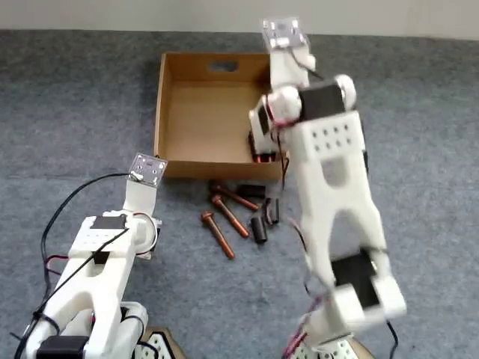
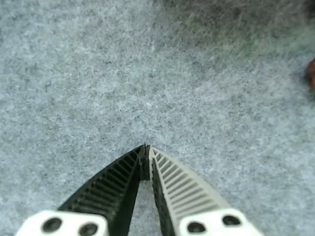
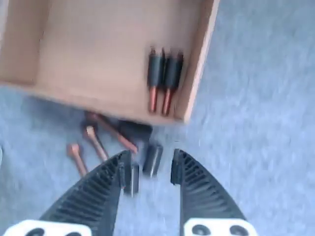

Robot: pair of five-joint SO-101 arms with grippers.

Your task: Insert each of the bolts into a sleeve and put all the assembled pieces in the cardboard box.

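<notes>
The cardboard box (image 1: pixel 168 112) stands at the back of the grey mat. Two assembled pieces (image 3: pixel 165 78), black sleeves with copper bolt ends, lie side by side in its front right corner. Three loose copper bolts (image 1: pixel 217 233) (image 1: pixel 228 213) (image 1: pixel 236 196) and several black sleeves (image 1: pixel 258 228) lie just in front of the box. My right gripper (image 3: pixel 150 164) hangs open above the loose sleeves (image 3: pixel 153 158), holding nothing. My left gripper (image 2: pixel 146 150) is shut and empty over bare mat, left of the bolts. A copper bolt end (image 2: pixel 311 73) shows at the edge of the left wrist view.
The right arm (image 1: pixel 329 164) stretches over the box's front right corner and hides part of it. The left arm (image 1: pixel 112 247) stands at the front left. A grey mat (image 1: pixel 75 112) covers the table, with bare room left of the box.
</notes>
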